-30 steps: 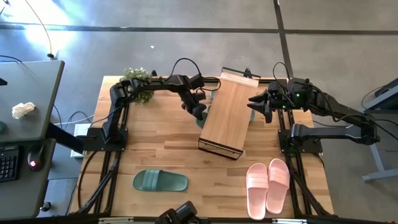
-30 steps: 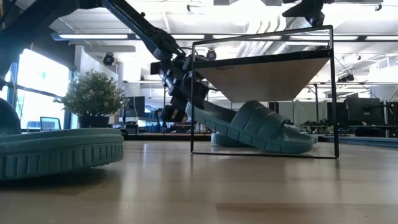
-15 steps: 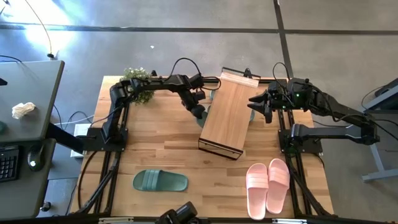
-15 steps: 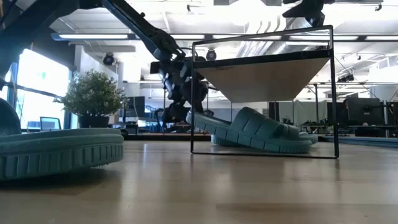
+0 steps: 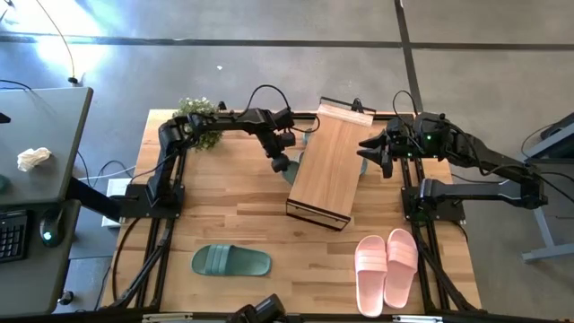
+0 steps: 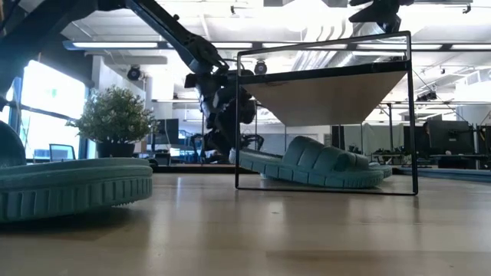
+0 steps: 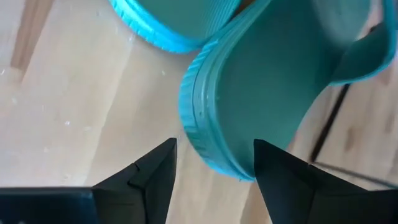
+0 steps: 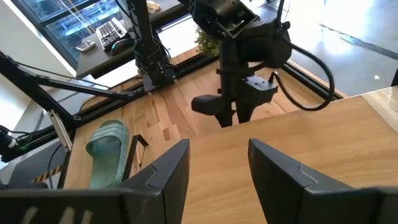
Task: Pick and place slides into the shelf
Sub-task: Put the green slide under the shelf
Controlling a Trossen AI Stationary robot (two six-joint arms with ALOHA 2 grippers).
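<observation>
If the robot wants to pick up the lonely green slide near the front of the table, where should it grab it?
Probably at one long edge of the green slide, pinching sole and strap side together from straight above. It lies flat on the table, strap up, lengthwise across, with bare wood all around, so nothing blocks a downward approach. The left gripper, now open by the shelf, is on its side.

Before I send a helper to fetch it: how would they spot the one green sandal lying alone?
Start at the wooden shelf in the middle of the table. Go toward the table's front edge on the left arm's side: the green sandal lies flat there. The only other footwear in the open is a pink pair.
</observation>
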